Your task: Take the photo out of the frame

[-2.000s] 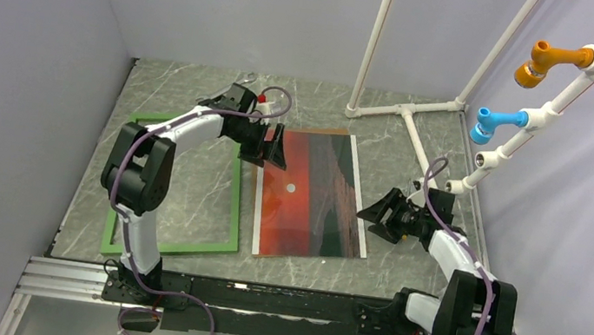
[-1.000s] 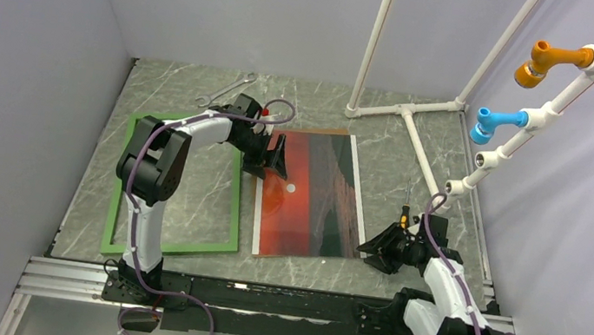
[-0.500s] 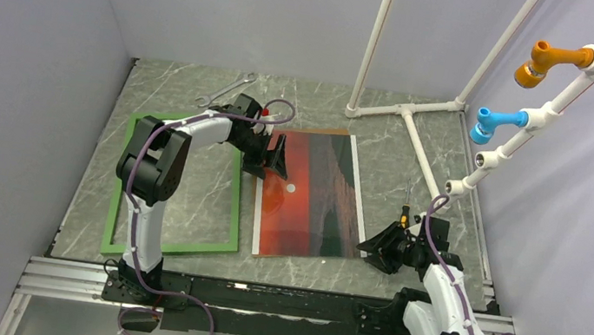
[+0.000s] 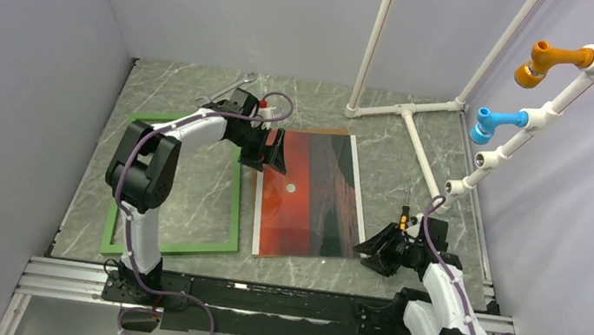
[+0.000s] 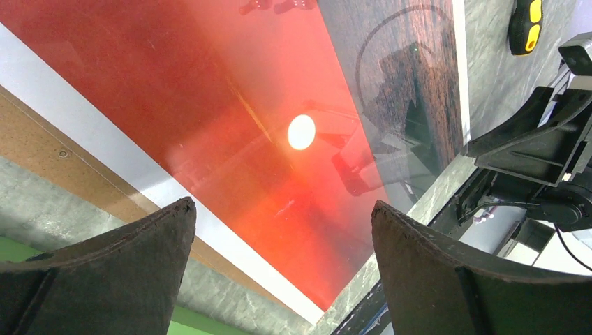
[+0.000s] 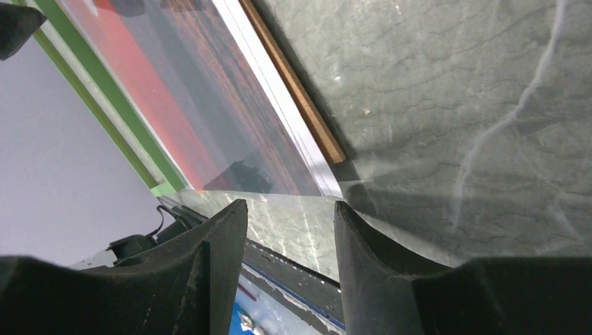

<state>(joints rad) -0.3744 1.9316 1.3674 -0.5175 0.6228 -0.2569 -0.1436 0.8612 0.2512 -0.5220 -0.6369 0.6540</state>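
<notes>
The photo (image 4: 307, 195), a red-orange sunset with a white sun dot and a dark band, lies flat on the table on the brown backing board (image 4: 316, 129). The green frame (image 4: 168, 246) lies empty beside it on the left. My left gripper (image 4: 271, 151) hovers open over the photo's far left corner; its wrist view shows the photo (image 5: 279, 105), the board (image 5: 42, 132) and a bit of the frame (image 5: 183, 325) between the spread fingers (image 5: 283, 204). My right gripper (image 4: 373, 253) is open and empty, low by the photo's near right corner (image 6: 209, 91), with the frame (image 6: 105, 91) beyond its fingers (image 6: 290, 204).
A black-and-yellow screwdriver (image 4: 404, 213) lies right of the photo, close to the right gripper. A wrench (image 4: 230, 88) lies at the back. A white pipe stand (image 4: 411, 113) with orange and blue fittings occupies the back right. Walls enclose the left and back.
The right gripper came down from beside the photo's right edge to its near right corner, then held. The left gripper dipped over the photo's far left corner and lifted back slightly.
</notes>
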